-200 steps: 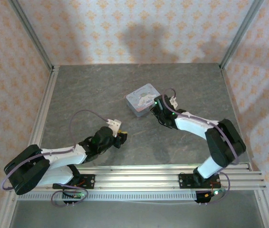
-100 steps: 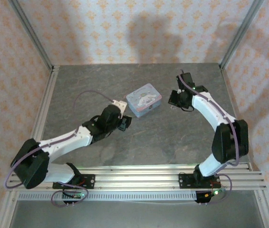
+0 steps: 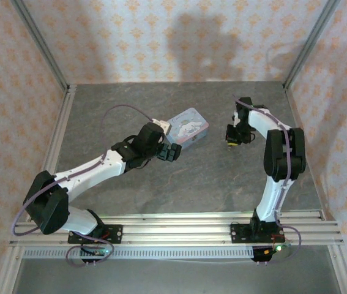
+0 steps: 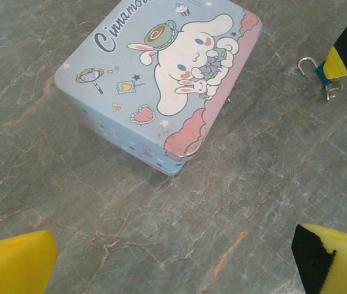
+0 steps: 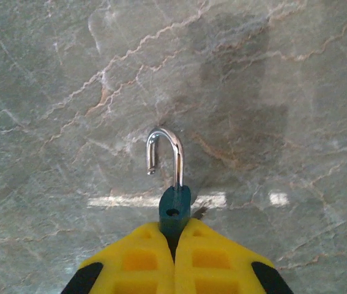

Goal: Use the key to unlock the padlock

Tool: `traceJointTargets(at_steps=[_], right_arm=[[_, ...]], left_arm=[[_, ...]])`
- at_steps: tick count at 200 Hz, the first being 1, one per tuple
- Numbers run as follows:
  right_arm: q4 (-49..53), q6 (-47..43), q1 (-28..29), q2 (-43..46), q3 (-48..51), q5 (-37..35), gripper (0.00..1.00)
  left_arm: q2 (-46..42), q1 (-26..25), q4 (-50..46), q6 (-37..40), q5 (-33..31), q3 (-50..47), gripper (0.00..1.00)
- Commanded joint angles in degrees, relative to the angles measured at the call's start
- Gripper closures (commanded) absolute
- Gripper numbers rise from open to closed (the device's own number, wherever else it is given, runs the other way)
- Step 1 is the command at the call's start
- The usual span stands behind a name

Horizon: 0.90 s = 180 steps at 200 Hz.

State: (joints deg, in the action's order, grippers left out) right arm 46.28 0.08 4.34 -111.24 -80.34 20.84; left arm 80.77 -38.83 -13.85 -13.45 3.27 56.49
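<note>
Apparently we are almost finished: our right gripper (image 5: 174, 236) is clenched on the padlock (image 5: 173, 205), toward the tabletop's right edge, its shackle (image 5: 168, 142) already swung free; our left gripper (image 4: 173, 260) stands released beside the tin (image 4: 161, 79).

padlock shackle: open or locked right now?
Open. Right wrist view: the shackle of the padlock has one end free of the teal body, which the right gripper pinches.

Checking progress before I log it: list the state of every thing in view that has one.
Padlock, shackle open, held by its body.
Right end effector, shut on padlock.
Left end effector, open, empty.
Tin, lid shut, lying on table.
</note>
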Motion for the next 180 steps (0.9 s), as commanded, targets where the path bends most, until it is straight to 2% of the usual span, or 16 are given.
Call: traceJointTargets(at_steps=[1, 21, 43, 67, 99, 151, 180], right_arm=[[2.5, -2.5, -0.5, -2.2, -3.0, -1.9, 1.00], [3.4, -2.6, -0.5, -4.2, -4.3, -3.2, 0.95], [3.6, -2.3, -0.5, -4.4, -4.5, -5.5, 0.77], [4.1, -2.2, -0.5, -3.1, -4.6, -8.4, 0.64], [6.9, -3.7, -0.5, -0.1, -6.4, -11.4, 0.57], [7.6, -5.4, -0.5, 12.5, -5.9, -14.2, 0.41], [1.5, -4.6, -0.5, 23.4, 1.8, -17.1, 0.36]], left_arm=[[-0.4, 0.8, -3.3, 0.0, -2.4, 1.1, 0.00], [-0.7, 0.8, -3.5, 0.0, -2.6, 1.2, 0.00], [-1.4, 0.9, -3.6, 0.3, -2.8, 0.7, 0.00], [-2.7, 1.0, -3.6, 0.9, -3.5, 0.0, 0.00], [-4.6, 1.2, -4.1, 2.2, -4.0, -0.9, 0.00], [-9.6, 3.5, -10.6, 6.6, -9.8, 2.3, 0.00], [-13.5, 7.0, -12.6, 9.4, -13.9, 3.8, 0.00]])
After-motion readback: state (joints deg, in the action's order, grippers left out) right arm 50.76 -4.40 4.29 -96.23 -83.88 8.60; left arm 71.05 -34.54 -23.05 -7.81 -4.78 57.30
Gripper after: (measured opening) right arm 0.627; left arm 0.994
